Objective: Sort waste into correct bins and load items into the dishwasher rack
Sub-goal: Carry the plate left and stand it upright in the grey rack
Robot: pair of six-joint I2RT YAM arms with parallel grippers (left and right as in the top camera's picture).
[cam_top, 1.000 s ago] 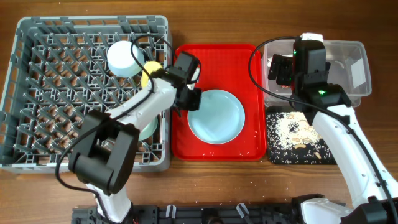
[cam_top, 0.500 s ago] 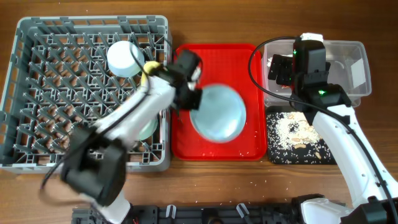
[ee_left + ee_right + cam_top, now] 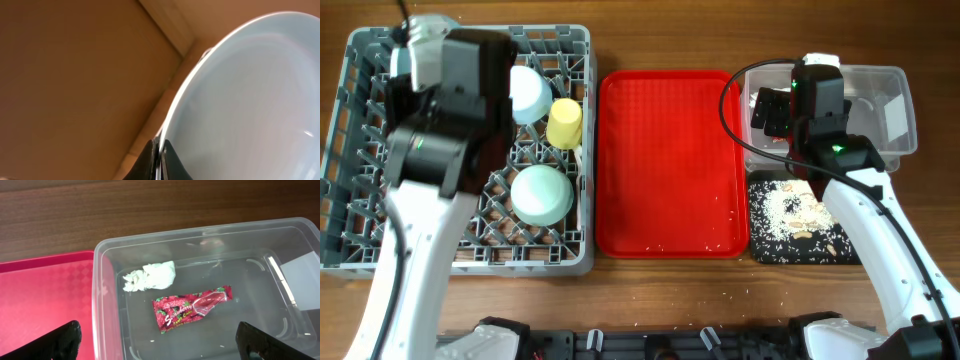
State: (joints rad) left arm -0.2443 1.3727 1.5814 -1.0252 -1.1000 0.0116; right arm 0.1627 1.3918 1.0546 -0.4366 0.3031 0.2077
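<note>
My left gripper (image 3: 161, 157) is shut on the rim of the pale blue plate (image 3: 250, 100), which fills the left wrist view. In the overhead view the left arm (image 3: 450, 70) is over the back left of the grey dishwasher rack (image 3: 360, 255) and hides the plate. The rack holds two pale bowls (image 3: 542, 193) (image 3: 528, 93) and the yellow cup (image 3: 565, 123). My right gripper (image 3: 160, 347) is open above the clear tub (image 3: 107, 255), which holds the white napkin (image 3: 150, 276) and the red wrapper (image 3: 192, 307). The black tray (image 3: 765, 250) holds rice scraps (image 3: 795, 212). No fork or spoon shows.
The red serving tray (image 3: 665, 160) lies between the rack and the bins, bare. No loose grains lie on the wooden table near the front edge. The right arm (image 3: 820, 100) stands over the clear tub (image 3: 890, 110).
My left arm has lifted the plate off the red tray and swung it left over the rack. The red tray is now bare. The right arm has not moved.
</note>
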